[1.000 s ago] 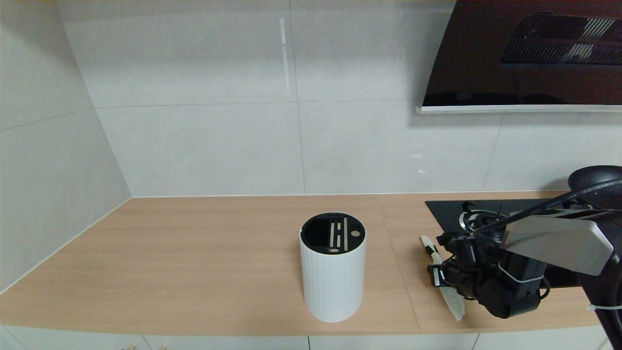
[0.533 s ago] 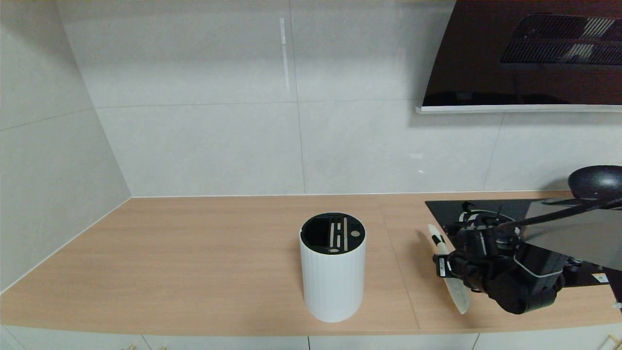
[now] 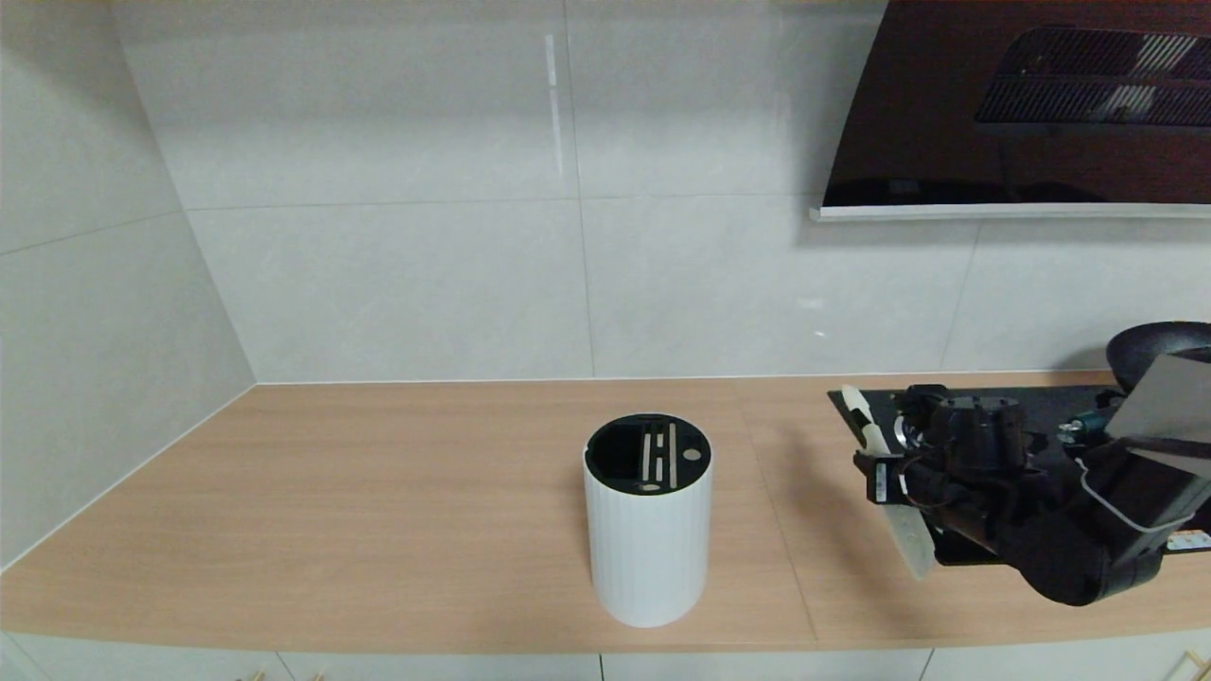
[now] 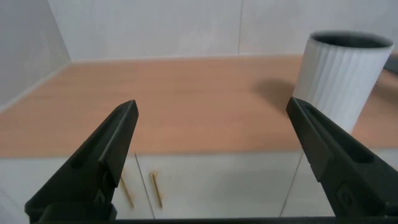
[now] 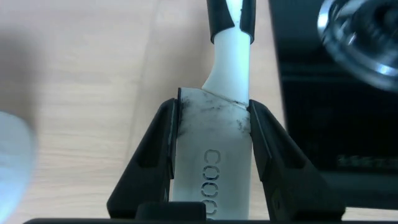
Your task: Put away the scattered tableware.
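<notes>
From the head camera, a wooden counter (image 3: 378, 492) ran along a pale tiled wall (image 3: 397, 189). A dark range hood (image 3: 1022, 104) hung at the far right. The white holder (image 3: 648, 544), a ribbed cylinder with a black slotted top, stood upright near the middle of the counter, toward its near edge. Well to its right, the right gripper (image 3: 891, 484) was clamped across a white knife (image 3: 910, 541). The knife's handle end pointed far, over the left corner of the black cooktop (image 3: 1041, 402). Its blade pointed toward the near edge of the counter. The knife looked to be held clear of the wood, and a soft shadow lay on the counter to its left. A black pan (image 3: 1149, 345) sat at the far right, behind the arm.

In the left wrist camera, the left gripper (image 4: 211, 107) had its two dark fingers (image 4: 106, 155) spread wide with nothing between them. Beyond them lay the counter (image 4: 186, 93), and the white holder (image 4: 341, 74) stood on it to the right. White cabinet doors (image 4: 205, 186) with slim handles showed beneath the counter's near edge.

In the right wrist camera, the right gripper (image 5: 213, 134) pinched the knife (image 5: 214, 155) by the two edges of its blade, close to where the handle began. One black finger (image 5: 155, 155) pressed on each side. The blade was smudged with grey marks. The handle ran on past the fingers, white with a black band. The counter (image 5: 93, 81) lay beneath on one side of the knife. The cooktop (image 5: 329, 112), with a round metal ring (image 5: 367, 31), lay on the other side.
</notes>
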Tool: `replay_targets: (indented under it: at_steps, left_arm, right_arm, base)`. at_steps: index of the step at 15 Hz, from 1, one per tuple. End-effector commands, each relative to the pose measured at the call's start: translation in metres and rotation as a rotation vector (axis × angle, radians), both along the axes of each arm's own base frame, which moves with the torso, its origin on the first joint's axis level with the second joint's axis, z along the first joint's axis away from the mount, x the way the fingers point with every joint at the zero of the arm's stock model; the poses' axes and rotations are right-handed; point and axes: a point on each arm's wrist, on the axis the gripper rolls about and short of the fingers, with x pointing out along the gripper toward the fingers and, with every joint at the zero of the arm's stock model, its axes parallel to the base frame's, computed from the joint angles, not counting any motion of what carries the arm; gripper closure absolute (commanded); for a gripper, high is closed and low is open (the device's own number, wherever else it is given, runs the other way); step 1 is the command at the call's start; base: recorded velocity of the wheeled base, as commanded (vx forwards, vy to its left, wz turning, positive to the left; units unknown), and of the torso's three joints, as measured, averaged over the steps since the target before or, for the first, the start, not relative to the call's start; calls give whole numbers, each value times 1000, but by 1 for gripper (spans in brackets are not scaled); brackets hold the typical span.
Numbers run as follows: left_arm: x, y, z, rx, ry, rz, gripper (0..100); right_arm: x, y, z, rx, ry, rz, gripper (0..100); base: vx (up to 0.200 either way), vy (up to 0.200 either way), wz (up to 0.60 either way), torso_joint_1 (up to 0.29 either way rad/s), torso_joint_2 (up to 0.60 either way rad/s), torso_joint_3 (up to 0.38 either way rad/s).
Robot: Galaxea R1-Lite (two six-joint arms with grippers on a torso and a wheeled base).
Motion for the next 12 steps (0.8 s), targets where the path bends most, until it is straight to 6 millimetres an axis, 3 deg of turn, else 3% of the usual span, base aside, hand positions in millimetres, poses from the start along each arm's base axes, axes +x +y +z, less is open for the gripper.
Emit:
replay_targets:
  at_steps: [1,3,6,7,10,11,12]
  left_arm:
    - [-5,-2,24,-3,36,-97,0]
    - [3,-5,56,22,128,-254,0]
    - [52,-10,134,39,206,-502,0]
    - [70,-11,149,29,234,-553,0]
    - [140,-24,167,-25,381,-693,0]
    - [186,-41,172,-79,425,-761,0]
    - [207,-55,171,-115,427,-799,0]
  right_arm:
    - [-18,0,55,11,-151,33,100]
    - [-18,0,99,-4,-290,67,100]
    - [-31,41,162,-5,-364,196,100]
    - [-36,54,175,10,-388,232,100]
    - [-54,80,185,35,-407,285,100]
    - [-66,94,179,37,-388,333,100]
    - [-73,102,177,39,-381,360,100]
  base:
    - [0,0,0,0,0,0]
    - [0,0,0,0,0,0]
    - [0,0,0,0,0,0]
    - [0,0,0,0,0,0]
    - [0,0,0,0,0,0]
    - [0,0,0,0,0,0]
    - [0,0,0,0,0,0]
